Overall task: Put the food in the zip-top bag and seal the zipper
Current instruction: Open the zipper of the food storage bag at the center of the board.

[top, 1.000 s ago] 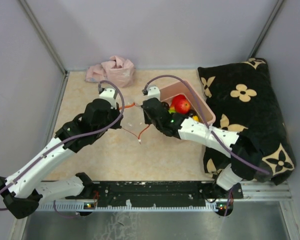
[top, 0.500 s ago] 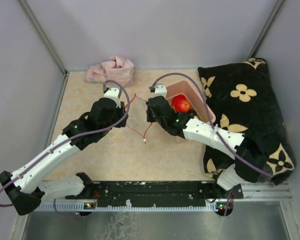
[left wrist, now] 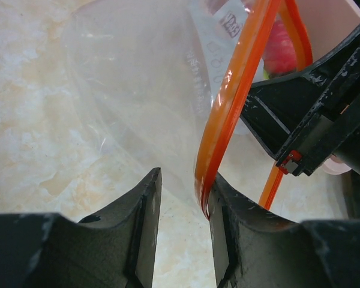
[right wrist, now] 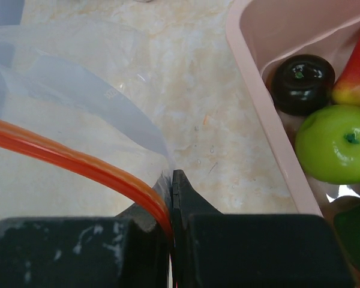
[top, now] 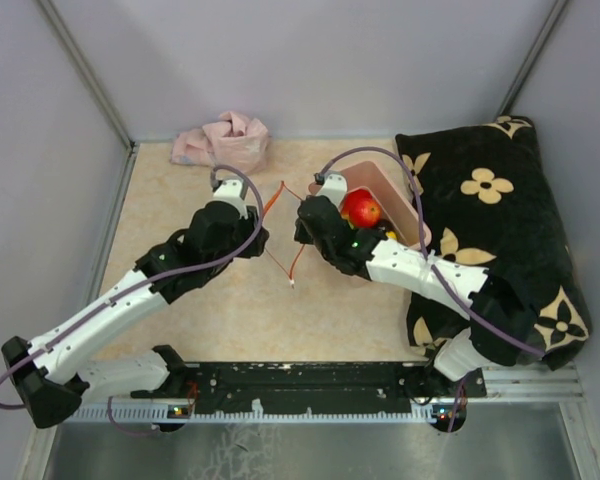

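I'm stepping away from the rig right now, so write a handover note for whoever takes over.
Left gripper: jaws open, zipper lying between them, not clamped.
Right gripper: shut on the bag at its zipper edge.
Red apple, green apple and dark ball sit in the pink tub.
Done: nothing bagged, zipper unsealed.
Left: load them into the bag, then seal the zipper.

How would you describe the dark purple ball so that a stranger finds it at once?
Start from the big black cushion with cream flowers on the right; the pink tub lies beside its left edge. Inside the tub, the dark purple ball sits next to the green apple. It alone is nearly black, squat and glossy, with a tiny green dot on top.
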Available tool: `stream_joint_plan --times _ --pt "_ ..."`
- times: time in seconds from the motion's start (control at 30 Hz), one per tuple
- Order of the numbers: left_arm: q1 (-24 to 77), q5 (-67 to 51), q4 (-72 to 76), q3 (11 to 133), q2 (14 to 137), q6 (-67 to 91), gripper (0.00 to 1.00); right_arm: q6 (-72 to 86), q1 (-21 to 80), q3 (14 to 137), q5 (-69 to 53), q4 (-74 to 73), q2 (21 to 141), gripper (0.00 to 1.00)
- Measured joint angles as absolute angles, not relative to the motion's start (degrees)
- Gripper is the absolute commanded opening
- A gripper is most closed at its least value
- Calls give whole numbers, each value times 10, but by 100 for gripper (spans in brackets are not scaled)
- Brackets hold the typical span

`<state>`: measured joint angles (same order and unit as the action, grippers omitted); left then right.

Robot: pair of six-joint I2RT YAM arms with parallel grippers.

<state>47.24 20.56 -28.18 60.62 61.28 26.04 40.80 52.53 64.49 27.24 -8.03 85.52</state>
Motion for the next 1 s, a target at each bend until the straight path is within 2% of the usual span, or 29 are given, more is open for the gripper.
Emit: stream_joint_plan --times 0.33,0.4,0.5,0.63,1.0 --pt "497 249 -267 585 648 275 43 455 547 645 303 -77 856 0" --pt "503 257 -264 582 651 277 35 459 549 645 304 -77 856 0" --pt "505 273 -265 580 650 277 16 463 550 645 307 -77 856 0" --pt "505 306 -267 578 638 269 0 461 549 645 310 -77 856 0" --pt "505 375 -313 629 635 189 0 436 505 618 266 -96 856 0"
